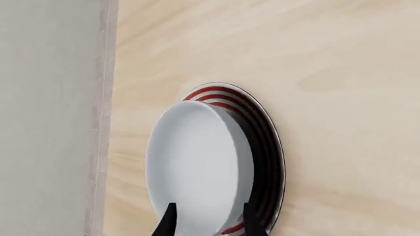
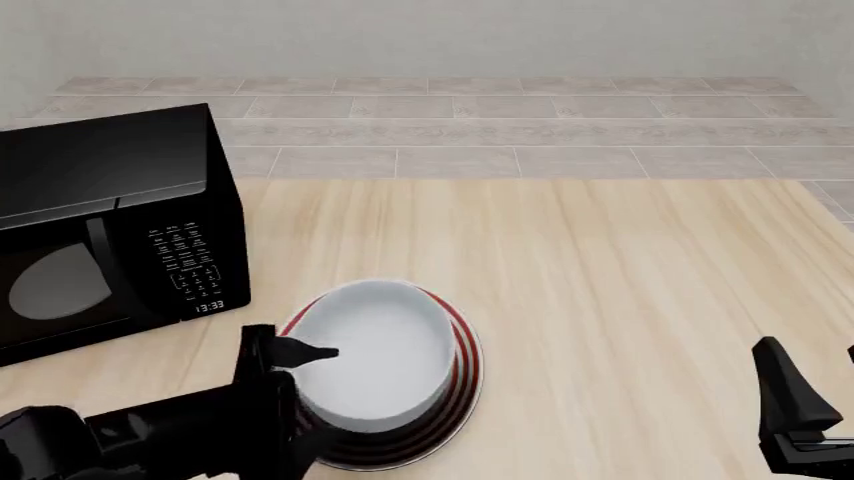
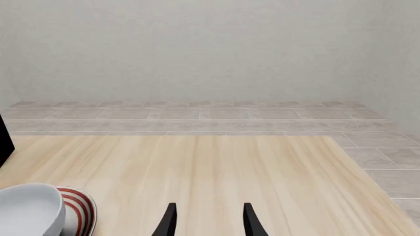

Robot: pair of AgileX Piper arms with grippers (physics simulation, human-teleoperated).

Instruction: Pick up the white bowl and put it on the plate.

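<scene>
The white bowl (image 2: pixel 380 352) sits inside the red-ringed plate (image 2: pixel 466 372) on the table's near left. My left gripper (image 2: pixel 302 354) is at the bowl's left rim, open. In the left wrist view its fingers (image 1: pixel 170 219) stand apart on either side of the bowl's (image 1: pixel 194 162) near edge, without pinching it, and the plate (image 1: pixel 266 142) shows behind. My right gripper (image 2: pixel 811 372) hovers open over bare wood at the near right, far from the bowl. The right wrist view shows that gripper (image 3: pixel 208 209) empty, with the bowl (image 3: pixel 29 209) and plate (image 3: pixel 80 209) at the frame's edge.
A black microwave (image 2: pixel 114 225) stands at the left, just behind and beside the plate. The table's far edge (image 2: pixel 534 178) meets a tiled floor, and its right edge (image 3: pixel 354 162) runs near my right arm.
</scene>
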